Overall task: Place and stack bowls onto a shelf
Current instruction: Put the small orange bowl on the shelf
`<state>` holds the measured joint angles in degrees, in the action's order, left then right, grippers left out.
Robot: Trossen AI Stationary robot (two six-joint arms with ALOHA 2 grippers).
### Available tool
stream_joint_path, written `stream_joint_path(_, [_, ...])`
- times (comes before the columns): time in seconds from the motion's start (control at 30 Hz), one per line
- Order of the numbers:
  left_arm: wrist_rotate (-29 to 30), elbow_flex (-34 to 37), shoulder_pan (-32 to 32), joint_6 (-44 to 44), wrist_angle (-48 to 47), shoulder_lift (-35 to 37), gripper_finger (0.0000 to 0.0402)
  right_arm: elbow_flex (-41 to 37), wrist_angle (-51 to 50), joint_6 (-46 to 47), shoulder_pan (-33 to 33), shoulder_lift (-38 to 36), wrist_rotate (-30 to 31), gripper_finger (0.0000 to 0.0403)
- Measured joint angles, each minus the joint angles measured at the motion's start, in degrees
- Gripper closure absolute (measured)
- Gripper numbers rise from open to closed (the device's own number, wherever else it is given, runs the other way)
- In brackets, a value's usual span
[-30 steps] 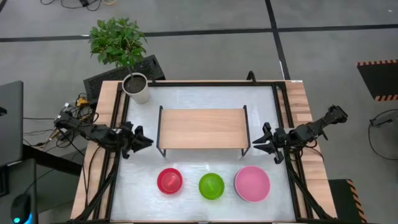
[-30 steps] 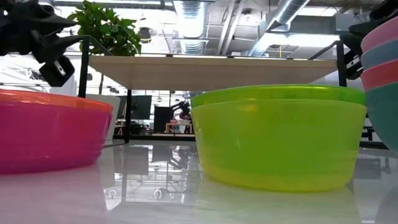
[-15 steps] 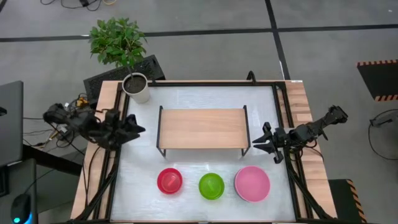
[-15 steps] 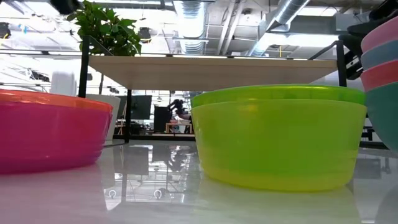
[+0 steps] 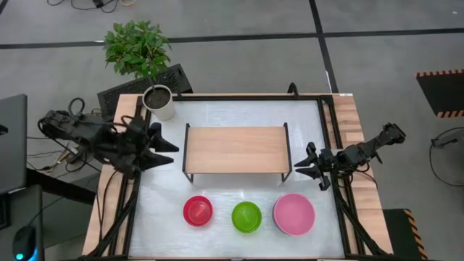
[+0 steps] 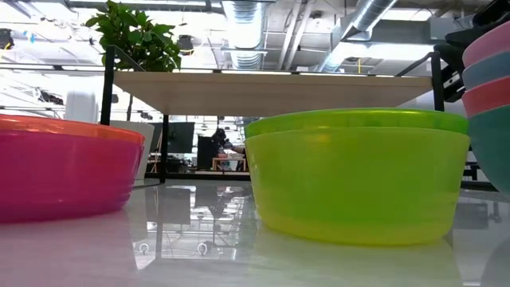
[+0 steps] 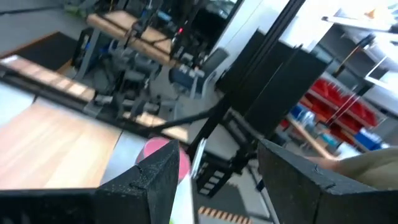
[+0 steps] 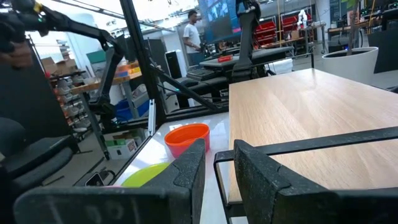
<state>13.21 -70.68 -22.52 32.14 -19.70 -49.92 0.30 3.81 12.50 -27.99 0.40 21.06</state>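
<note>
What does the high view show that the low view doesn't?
Only the high view shows the left gripper, open beside the shelf, plus the plant pot and the shelf's bare top. Only the low view shows the pink bowl is a stack with blue, red and teal layers. Both show the red bowl, green bowl and shelf.

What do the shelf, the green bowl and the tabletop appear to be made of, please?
The shelf: a pale wood-look board with visible grain, matte, on thin black legs, likely metal. The green bowl: probably plastic, a smooth solid colour that looks slightly translucent, with a soft sheen. The tabletop: a glossy white surface, since it mirrors the shelf legs in the low view; its material is unclear.
</note>
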Motion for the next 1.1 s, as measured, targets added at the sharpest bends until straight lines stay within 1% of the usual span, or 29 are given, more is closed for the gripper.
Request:
stream_joint_path(0.1, [0.02, -3.46, 0.02, 0.89, -0.06, -1.73, 0.0200, -0.02, 0.00, 0.02, 0.00, 0.00, 0.00, 0.0290])
stream_joint_path(0.2, [0.61, -5.10, 0.02, 3.46, -0.10, -2.71, 0.0200, 0.00, 0.26, 0.18, 0.00, 0.00, -0.02, 0.0290])
stream_joint_path(0.27, [1.39, -5.31, 0.02, 7.05, -0.80, -3.02, 0.0200, 0.00, 1.42, 5.23, -0.10, 0.00, -0.45, 0.0290])
stream_joint_path(0.37, [1.39, -5.31, -0.01, 11.67, -1.95, -3.56, 0.0200, 0.30, 8.24, 14.92, 0.16, -0.14, -0.91, 0.0290])
stream_joint_path(0.47, [-0.55, -5.31, -0.39, 16.41, -3.47, -4.54, 0.0200, 2.15, 12.70, 26.30, 0.65, 0.00, -1.51, 0.0290])
stream_joint_path(0.57, [-3.52, -5.31, -0.81, 18.69, -5.16, -5.79, 0.0200, 3.64, 24.05, 32.14, 0.68, -0.09, -1.84, 0.0290])
stream_joint_path(0.63, [-4.68, -5.35, -0.83, 19.32, -7.71, -6.82, 0.0200, 4.23, 31.52, 34.21, 0.68, -0.07, -1.31, 0.0290])
stream_joint_path(0.67, [-5.66, -5.35, -1.02, 19.86, -9.69, -7.29, 0.0200, 4.88, 35.40, 33.59, 0.70, -0.02, -1.00, 0.0290])
stream_joint_path(0.77, [-7.44, -5.33, -1.61, 21.94, -15.67, -8.70, 0.0200, 7.25, 47.93, 27.07, 0.76, -0.12, -1.77, 0.0291])
stream_joint_path(0.83, [-7.49, -5.33, -2.16, 22.97, -18.84, -9.86, 0.0200, 8.68, 51.79, 20.41, 0.76, -0.15, -5.01, 0.0291])
stream_joint_path(0.9, [-7.31, -5.33, -2.88, 24.36, -21.45, -11.07, 0.0200, 9.94, 51.50, 12.28, 0.76, -0.12, -10.03, 0.0290])
stream_joint_path(0.93, [-7.01, -5.33, -3.12, 25.62, -22.84, -11.60, 0.0200, 10.61, 50.36, 9.84, 0.76, -0.11, -11.35, 0.0290])
stream_joint_path(1.0, [-6.54, -5.35, -3.47, 28.56, -25.89, -12.84, 0.0200, 11.95, 46.23, 8.64, 0.76, -0.11, -11.59, 0.0290])
stream_joint_path(1.1, [-6.76, -5.33, -4.19, 31.90, -30.87, -15.53, 0.0200, 13.53, 37.45, 8.58, 0.76, -0.09, -10.46, 0.0290])
